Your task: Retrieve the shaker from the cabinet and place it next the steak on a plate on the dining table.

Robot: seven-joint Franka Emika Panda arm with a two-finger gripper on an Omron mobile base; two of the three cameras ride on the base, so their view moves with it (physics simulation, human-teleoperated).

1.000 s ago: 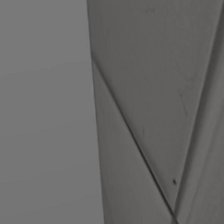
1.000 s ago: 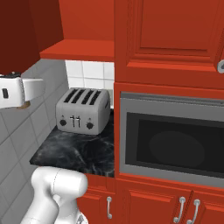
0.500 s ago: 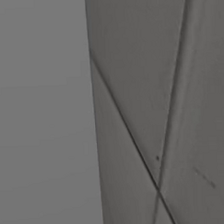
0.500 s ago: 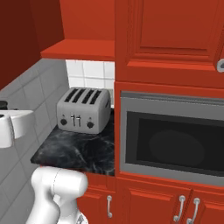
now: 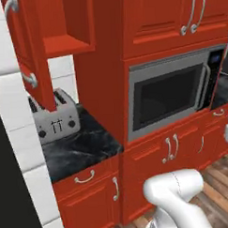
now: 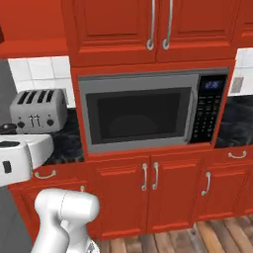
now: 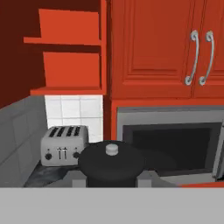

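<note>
The shaker point(image 7: 111, 162) sits at the bottom middle of the hand view, seen from above as a dark round cap with a small pale knob. My gripper point(image 7: 111, 181) is shut on the shaker, its fingertips just showing on either side of the cap. In the right base view my white hand point(image 6: 20, 158) hangs at the left edge with the shaker's dark cap point(image 6: 7, 128) on top. The red cabinet point(image 7: 65, 65) stands open above the toaster, its two shelves bare, and its door point(image 5: 33, 58) swings out. The steak, the plate and the dining table are out of view.
A silver toaster point(image 6: 38, 109) stands on the black marbled wall counter point(image 5: 80, 148). To its right a built-in microwave point(image 6: 148, 111) sits under shut red upper doors point(image 6: 158, 24). Red lower cabinets point(image 6: 148, 192) meet a wood floor point(image 6: 207, 237). A grey tiled wall point(image 7: 19, 131) lies left.
The whole scene has shifted: the base has moved, so the microwave is now central and the left base view shows cabinets instead of grey wall. My hand with the shaker has dropped lower.
</note>
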